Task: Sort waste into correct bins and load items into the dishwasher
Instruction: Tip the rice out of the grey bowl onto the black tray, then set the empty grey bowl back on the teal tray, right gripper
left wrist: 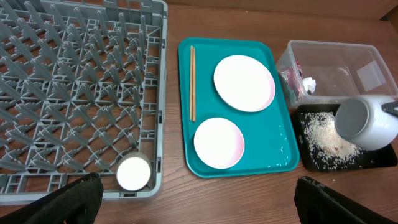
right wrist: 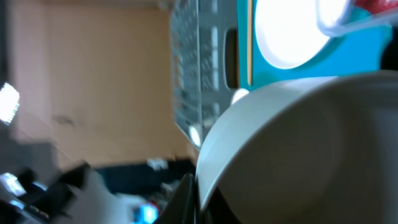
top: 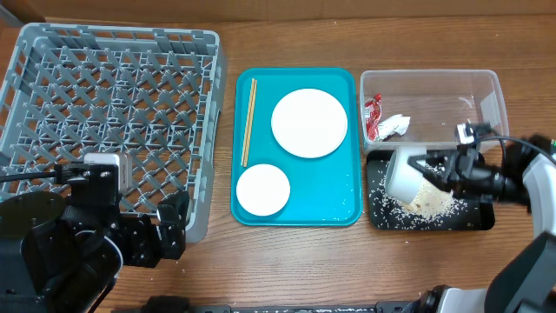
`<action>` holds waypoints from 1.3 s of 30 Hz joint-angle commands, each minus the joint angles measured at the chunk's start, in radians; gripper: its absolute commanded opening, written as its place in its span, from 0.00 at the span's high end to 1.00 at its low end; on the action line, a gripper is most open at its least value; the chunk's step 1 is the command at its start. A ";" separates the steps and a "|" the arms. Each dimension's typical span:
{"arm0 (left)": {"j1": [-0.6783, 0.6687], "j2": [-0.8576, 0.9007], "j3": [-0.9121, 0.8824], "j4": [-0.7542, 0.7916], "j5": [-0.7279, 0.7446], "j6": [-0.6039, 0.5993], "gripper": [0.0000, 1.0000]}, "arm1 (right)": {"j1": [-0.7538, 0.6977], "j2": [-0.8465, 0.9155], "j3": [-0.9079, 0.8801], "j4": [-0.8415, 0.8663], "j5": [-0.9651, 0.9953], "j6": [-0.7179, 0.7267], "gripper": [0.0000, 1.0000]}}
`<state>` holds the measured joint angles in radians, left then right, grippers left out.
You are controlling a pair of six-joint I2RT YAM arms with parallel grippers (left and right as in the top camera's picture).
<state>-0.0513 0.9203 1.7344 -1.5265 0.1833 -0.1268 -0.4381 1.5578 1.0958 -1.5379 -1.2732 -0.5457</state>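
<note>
Left gripper [top: 171, 224]: at the near table edge, just off the rack's near right corner; fingers spread wide, nothing between them.
Table [top: 287, 261]: bare wood along the near edge in front of the teal tray; a narrow bare strip between rack and teal tray.
Right gripper [top: 441, 170]: clamped on the rim of the tipped bowl [top: 405, 174], which hangs on its side over the black tray's left half.
Black tray [top: 479, 219]: near right; left edge close beside the teal tray, far edge against the tub.
Rice grains [top: 427, 203]: heaped under the bowl, scattered toward the tray's left rim.
Small white bowl [left wrist: 134, 173]: inside the rack, near right corner, close to the wall.
Teal tray [top: 343, 187]: centre; right half mostly bare.
Round dish [top: 262, 190]: near left corner of the teal tray.
Plate [top: 309, 123]: far right part, apart from the dish.
Chopsticks [top: 248, 122]: along the far left rim.
Clear tub [top: 443, 100]: far right; right part open.
Red wrapper [top: 373, 117], tissue [top: 395, 126]: touching, at the tub's left end.
Rack [top: 113, 104]: far left, most cells free.
</note>
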 commanded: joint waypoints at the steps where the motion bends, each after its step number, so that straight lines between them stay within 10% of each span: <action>1: -0.005 0.002 0.002 0.005 0.001 0.015 0.00 | 0.126 -0.070 0.172 -0.010 0.207 0.144 0.96; 9: -0.005 0.002 0.002 0.005 0.000 0.015 0.00 | 0.605 -0.076 0.250 0.195 0.795 0.722 0.96; 19: -0.005 0.002 0.002 0.005 0.000 0.015 0.00 | 1.147 0.014 0.246 0.421 1.319 1.007 0.96; 30: -0.005 0.002 0.002 0.005 0.001 0.015 0.00 | 1.188 0.210 0.246 0.539 1.390 1.021 0.96; 35: -0.005 0.002 0.002 0.005 0.000 0.015 0.00 | 1.189 0.234 0.246 0.534 1.384 1.023 0.60; 39: -0.005 0.002 0.002 0.005 0.001 0.015 0.00 | 1.189 0.182 0.248 0.513 1.385 1.041 0.54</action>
<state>-0.0513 0.9211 1.7344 -1.5265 0.1833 -0.1268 0.7525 1.7958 1.3415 -1.0187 0.0971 0.4770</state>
